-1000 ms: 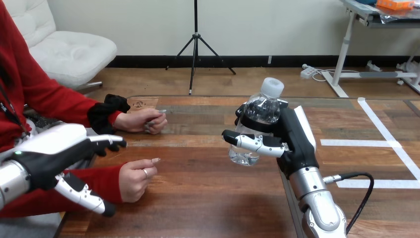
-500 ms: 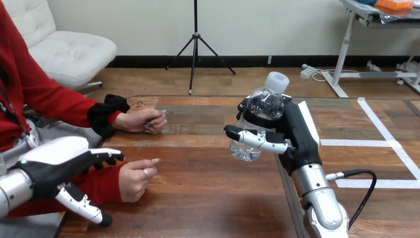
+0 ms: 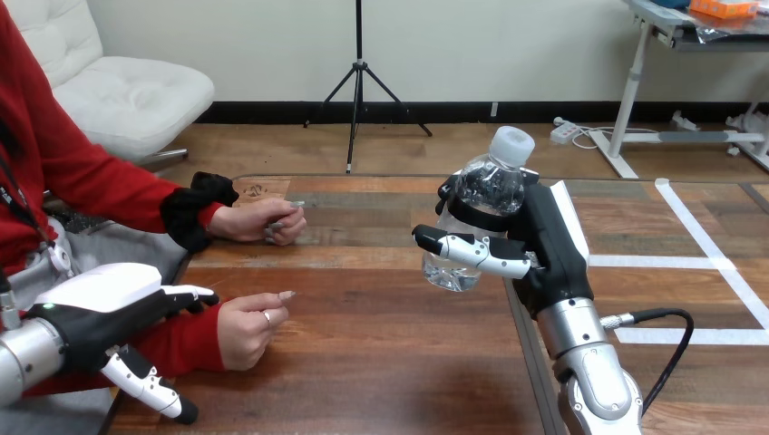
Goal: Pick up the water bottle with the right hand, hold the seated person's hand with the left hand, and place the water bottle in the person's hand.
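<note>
Water bottle [image 3: 481, 213] was gripped by right hand [image 3: 544, 258], clear of table [image 3: 363, 362] — raised slightly. Left hand [image 3: 109, 313], fingers straight, was lowered beside person's nearer hand [image 3: 247, 324] — apparently untouched; hold not yet made.

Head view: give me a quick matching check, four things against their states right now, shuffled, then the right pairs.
1. water bottle
2. right hand
3. left hand
4. person's near hand

A. fingers straight, by the person's red sleeve
B. resting on the table, fingers loosely curled
C. clear, tilted, lifted off the table
D. fingers curled round the water bottle

Pairs: 1-C, 2-D, 3-A, 4-B.
</note>
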`<state>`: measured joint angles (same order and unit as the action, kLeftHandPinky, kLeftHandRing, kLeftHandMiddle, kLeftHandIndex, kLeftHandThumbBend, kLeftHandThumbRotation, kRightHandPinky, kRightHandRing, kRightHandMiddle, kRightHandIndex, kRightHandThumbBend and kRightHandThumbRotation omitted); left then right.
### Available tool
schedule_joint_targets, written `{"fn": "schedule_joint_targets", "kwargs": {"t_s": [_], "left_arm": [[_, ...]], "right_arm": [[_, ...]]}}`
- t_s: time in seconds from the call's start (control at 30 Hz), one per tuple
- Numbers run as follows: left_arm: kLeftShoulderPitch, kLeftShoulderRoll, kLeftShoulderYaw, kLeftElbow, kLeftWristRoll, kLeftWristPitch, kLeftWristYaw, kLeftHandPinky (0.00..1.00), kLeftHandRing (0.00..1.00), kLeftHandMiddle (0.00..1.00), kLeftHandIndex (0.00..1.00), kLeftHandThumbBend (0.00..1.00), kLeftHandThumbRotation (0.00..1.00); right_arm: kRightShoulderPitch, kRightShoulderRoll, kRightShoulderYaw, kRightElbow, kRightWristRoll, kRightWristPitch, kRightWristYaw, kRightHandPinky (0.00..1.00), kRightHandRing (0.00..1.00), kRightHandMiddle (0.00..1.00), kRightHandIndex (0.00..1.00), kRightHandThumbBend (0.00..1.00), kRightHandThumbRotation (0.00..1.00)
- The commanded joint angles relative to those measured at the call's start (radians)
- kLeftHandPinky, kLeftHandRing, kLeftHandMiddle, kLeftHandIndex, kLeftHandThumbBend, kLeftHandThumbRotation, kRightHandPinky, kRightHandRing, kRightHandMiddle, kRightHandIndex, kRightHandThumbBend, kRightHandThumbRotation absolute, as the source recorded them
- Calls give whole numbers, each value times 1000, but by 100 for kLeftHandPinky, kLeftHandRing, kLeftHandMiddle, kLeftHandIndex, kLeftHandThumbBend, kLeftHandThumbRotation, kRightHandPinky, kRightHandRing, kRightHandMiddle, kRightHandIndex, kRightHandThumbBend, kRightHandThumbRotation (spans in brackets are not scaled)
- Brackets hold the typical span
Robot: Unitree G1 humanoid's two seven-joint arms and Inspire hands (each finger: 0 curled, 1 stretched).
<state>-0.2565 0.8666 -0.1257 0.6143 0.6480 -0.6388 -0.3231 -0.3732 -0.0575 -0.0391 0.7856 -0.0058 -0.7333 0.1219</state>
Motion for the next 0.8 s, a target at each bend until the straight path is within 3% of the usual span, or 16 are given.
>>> {"fn": "schedule_joint_targets", "kwargs": {"t_s": [0.0,0.4,0.77], "left_arm": [[-86,29,-28,17,31,-8,51,74,81,85,87,100,40],[-101,17,-77,43,93,28,106,74,80,84,86,100,37],[-114,2,-116,72,103,71,109,74,81,85,86,100,34]], "right_arm": [[-24,-2,-4,-92,19,0,5,32,37,43,43,84,0],[0,3,-7,-149,44,25,27,32,36,42,43,85,0],[23,2,-8,-198,64,37,46,32,36,42,44,85,0]]}}
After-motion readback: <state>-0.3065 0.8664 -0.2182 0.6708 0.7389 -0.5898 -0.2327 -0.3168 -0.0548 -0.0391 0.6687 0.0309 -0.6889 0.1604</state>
